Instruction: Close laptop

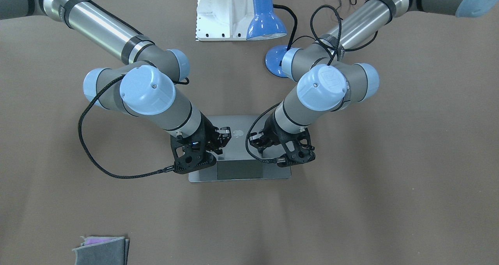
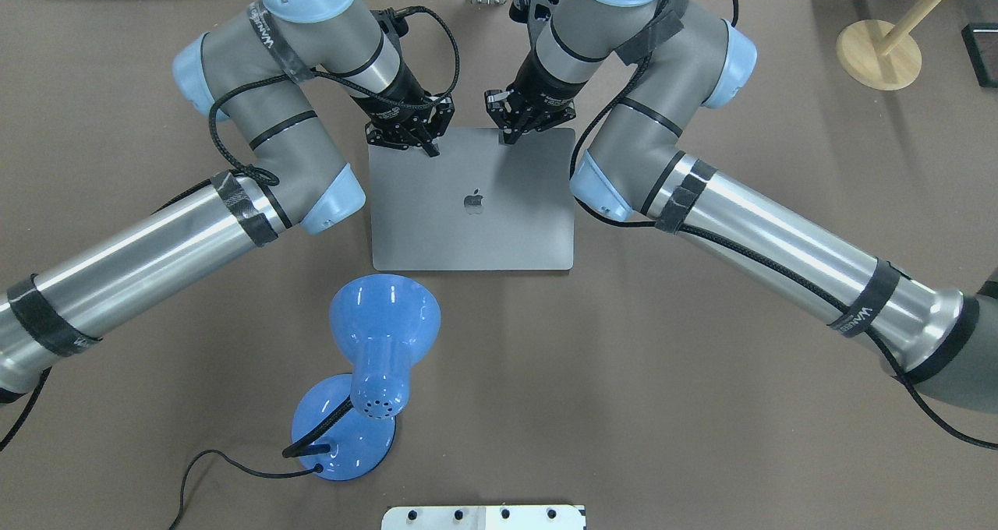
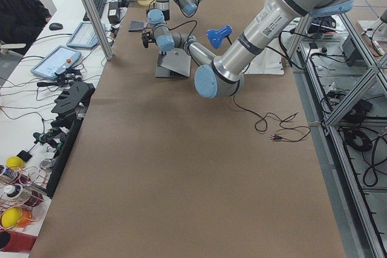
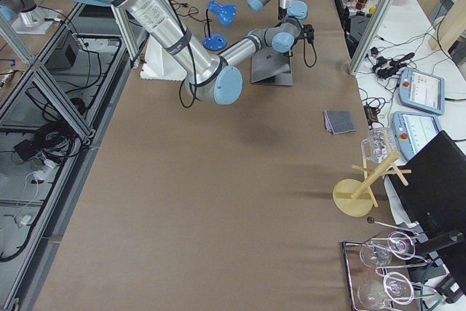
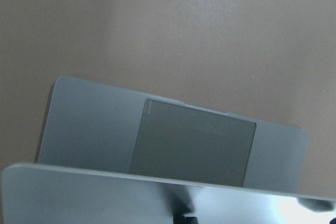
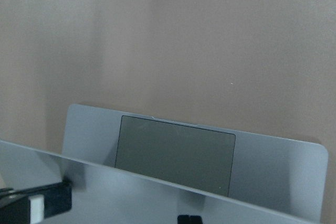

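The space-grey laptop sits mid-table, partly open. Its lid with the dark apple logo leans low over the base. The trackpad and palm rest show below the lid's edge; the keys and screen are hidden. The trackpad also shows in the left wrist view and the right wrist view. My left gripper looks shut, its tips on the lid's back near the far edge, left of the middle. My right gripper looks shut, its tips on the lid near the same edge, right of the middle.
A blue desk lamp stands just behind the laptop on my side, with its cord trailing. A white base plate lies by the robot. A grey felt pouch lies near the operators' edge. A wooden stand is far right.
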`<act>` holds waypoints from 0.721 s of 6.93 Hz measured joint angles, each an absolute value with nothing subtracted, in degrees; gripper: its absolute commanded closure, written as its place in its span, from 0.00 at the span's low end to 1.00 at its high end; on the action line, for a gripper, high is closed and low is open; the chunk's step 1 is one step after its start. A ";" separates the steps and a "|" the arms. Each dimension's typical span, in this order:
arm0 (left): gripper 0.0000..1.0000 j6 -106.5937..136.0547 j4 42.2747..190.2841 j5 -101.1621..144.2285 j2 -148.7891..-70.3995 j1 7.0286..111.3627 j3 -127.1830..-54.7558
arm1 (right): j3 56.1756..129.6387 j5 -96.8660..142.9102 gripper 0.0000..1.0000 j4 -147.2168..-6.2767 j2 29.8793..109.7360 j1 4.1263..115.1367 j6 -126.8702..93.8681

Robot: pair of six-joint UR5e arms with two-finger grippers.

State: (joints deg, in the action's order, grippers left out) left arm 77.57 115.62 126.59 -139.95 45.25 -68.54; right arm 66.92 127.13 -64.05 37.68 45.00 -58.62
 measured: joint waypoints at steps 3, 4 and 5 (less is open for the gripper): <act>1.00 75.65 118.85 122.59 -140.18 43.94 -63.64 | 60.21 122.95 1.00 -59.07 36.59 42.85 -58.62; 1.00 75.58 119.47 121.78 -140.18 43.22 -62.84 | 58.68 121.63 1.00 -58.31 36.41 41.96 -58.62; 1.00 75.57 119.69 121.29 -140.18 42.73 -62.47 | 57.88 120.69 1.00 -58.04 36.34 41.28 -58.62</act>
